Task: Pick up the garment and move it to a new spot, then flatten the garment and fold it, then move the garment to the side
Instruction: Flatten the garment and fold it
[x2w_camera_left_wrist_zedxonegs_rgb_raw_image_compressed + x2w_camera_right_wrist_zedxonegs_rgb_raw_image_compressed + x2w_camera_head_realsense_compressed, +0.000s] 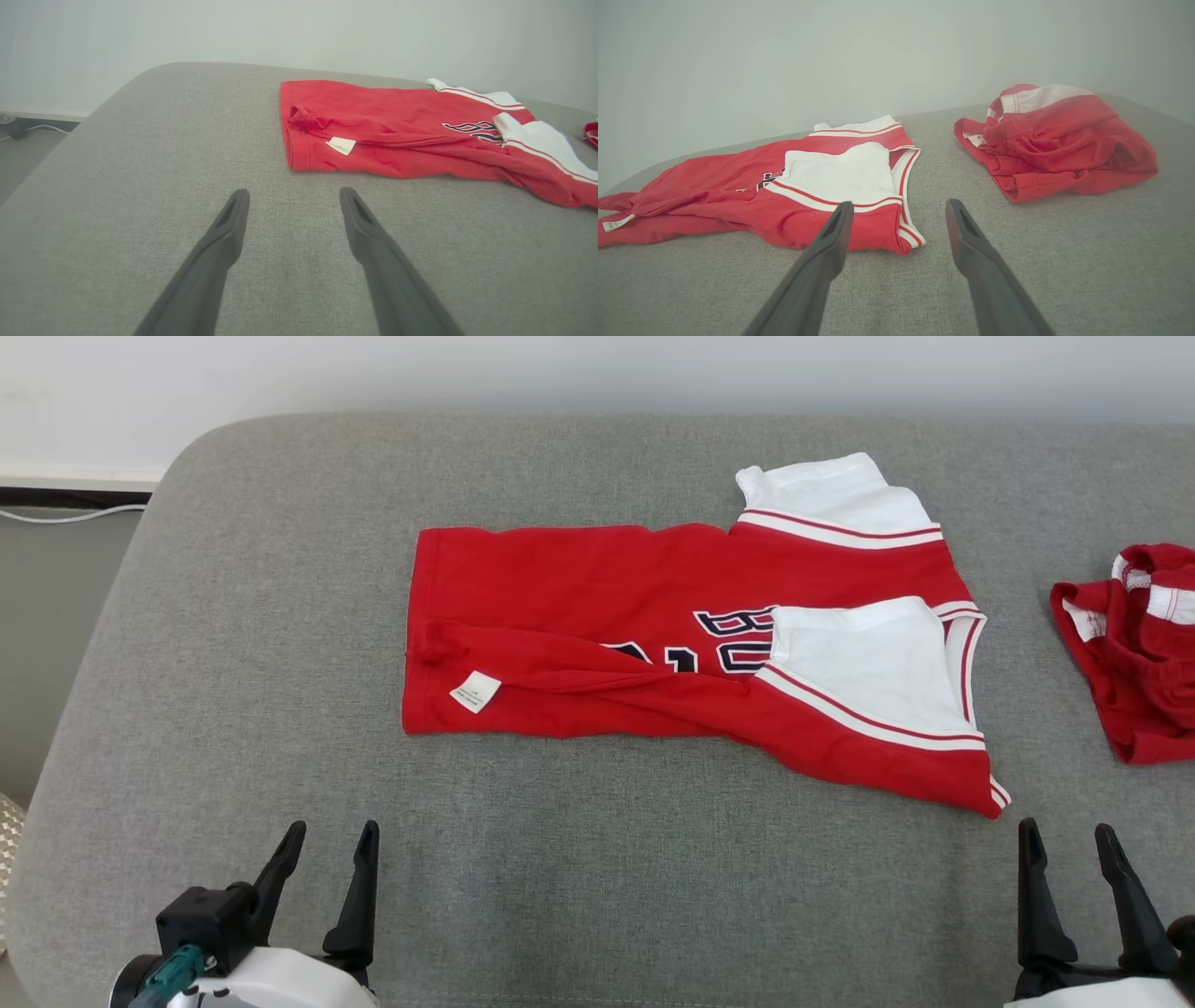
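Nearest the camera, the left gripper (333, 828) and the right gripper (1065, 826) sit at the lower corners of the head view, fingers pointing away. Both have their jaws spread wide and hold nothing. Each hangs over bare grey cushion (597, 896), short of the cloth. Just beyond them the red shirt (579, 579) lies spread across the middle of the cushion, its hem toward the robot's left and its collar end toward the right. The near edge is rumpled and turned over on itself, and a small white label (475, 692) shows close to the hem corner in front of the left gripper. A white sleeve (868, 663) with red stripes is folded in over the dark lettering on the chest, and the shirt's nearest right corner lies just ahead of the right gripper. Farther right, apart from the shirt, a second red garment (1134, 663) lies bunched in a heap. Behind the cushion is a pale wall (560, 373), with a thin cable (75, 513) at its foot on the left.
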You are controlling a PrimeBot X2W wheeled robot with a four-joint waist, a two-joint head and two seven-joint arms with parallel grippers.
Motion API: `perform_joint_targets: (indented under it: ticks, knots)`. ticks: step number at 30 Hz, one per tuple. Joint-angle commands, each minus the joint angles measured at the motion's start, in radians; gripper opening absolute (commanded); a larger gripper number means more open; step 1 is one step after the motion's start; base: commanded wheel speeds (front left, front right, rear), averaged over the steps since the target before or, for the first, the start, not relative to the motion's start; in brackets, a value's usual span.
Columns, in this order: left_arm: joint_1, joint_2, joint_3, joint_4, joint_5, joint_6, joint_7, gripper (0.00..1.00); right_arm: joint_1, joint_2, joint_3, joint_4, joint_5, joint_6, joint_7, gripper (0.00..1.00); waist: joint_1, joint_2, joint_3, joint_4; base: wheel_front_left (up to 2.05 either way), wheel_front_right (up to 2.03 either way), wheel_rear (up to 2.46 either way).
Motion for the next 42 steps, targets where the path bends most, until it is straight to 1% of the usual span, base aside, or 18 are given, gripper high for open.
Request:
perform_joint_targets:
  ticks: [1,2,8,14,19,25,26,37,42]
  knots:
    - [-0.052,0.034,0.040,-0.023,-0.006,-0.002,0.005,1.00,-0.041,-0.013,0.026,-0.016,0.010,0.004,-0.006,1.00,0.0000,0.0000,0.010,-0.003,0.00,0.00,0.00]
    - [-0.075,0.035,0.038,-0.014,-0.013,-0.022,0.014,1.00,-0.059,-0.013,0.030,-0.007,0.015,0.004,-0.006,1.00,0.0000,0.0000,0.024,-0.007,0.00,0.00,0.00]
    - [-0.179,0.013,0.054,0.062,-0.061,-0.100,0.031,1.00,-0.148,-0.013,0.064,0.019,0.005,0.004,-0.006,1.00,0.0000,0.0000,0.084,-0.028,0.00,0.00,0.00]
    - [-0.298,-0.012,0.052,0.193,-0.087,-0.183,0.043,1.00,-0.240,-0.013,0.099,0.085,-0.001,0.004,-0.006,1.00,0.0000,0.0000,0.149,-0.054,0.00,0.00,0.00]
    - [-0.374,-0.033,0.052,0.300,-0.101,-0.242,0.038,1.00,-0.304,-0.013,0.111,0.152,0.004,0.004,-0.006,1.00,0.0000,0.0000,0.191,-0.067,0.00,0.00,0.00]
    - [-0.431,-0.054,0.050,0.405,-0.119,-0.298,0.035,1.00,-0.353,-0.013,0.127,0.210,0.017,0.004,-0.006,1.00,0.0000,0.0000,0.223,-0.071,0.00,0.00,0.00]
    - [-0.431,-0.054,0.050,0.405,-0.119,-0.298,0.035,1.00,-0.353,-0.013,0.127,0.210,0.017,0.004,-0.006,1.00,0.0000,0.0000,0.223,-0.071,0.00,0.00,0.00]
    - [-0.501,-0.089,0.030,0.519,-0.133,-0.378,0.036,1.00,-0.405,-0.013,0.161,0.283,0.051,0.004,-0.006,1.00,0.0000,0.0000,0.250,-0.068,0.00,0.00,0.00]
    - [-0.523,-0.107,0.016,0.549,-0.144,-0.406,0.051,1.00,-0.409,-0.013,0.161,0.334,0.100,0.004,-0.006,1.00,0.0000,0.0000,0.251,-0.064,0.00,0.00,0.00]
